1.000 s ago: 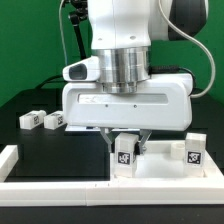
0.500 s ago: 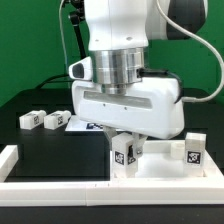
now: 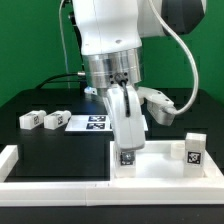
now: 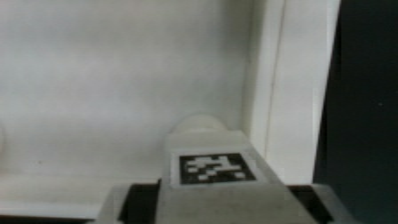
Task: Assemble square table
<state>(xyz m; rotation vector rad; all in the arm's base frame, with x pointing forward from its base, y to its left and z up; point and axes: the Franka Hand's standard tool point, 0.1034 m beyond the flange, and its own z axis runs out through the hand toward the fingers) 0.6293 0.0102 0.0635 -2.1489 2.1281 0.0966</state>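
The square table slab (image 3: 155,168) lies white and flat at the exterior view's lower right. My gripper (image 3: 127,143) is shut on a white tagged leg block (image 3: 126,155), held upright at the slab's near-left corner; I cannot tell whether it touches the slab. In the wrist view the leg block (image 4: 214,162) shows its tag between the fingers (image 4: 128,205), over the slab's white face (image 4: 125,80) close to its edge. A second leg block (image 3: 193,151) stands on the slab at the right. Two more leg blocks (image 3: 30,119) (image 3: 55,121) lie on the black table at the left.
The marker board (image 3: 92,124) lies behind the arm at the centre. A low white border wall (image 3: 55,186) runs along the front and up the left side (image 3: 8,157). Black table surface (image 3: 60,150) lies left of the slab, but right of it in the wrist view (image 4: 365,110).
The hand has turned about a quarter turn around its own axis, from broadside to edge-on. The leg block stays in its grip at the slab's near-left corner.
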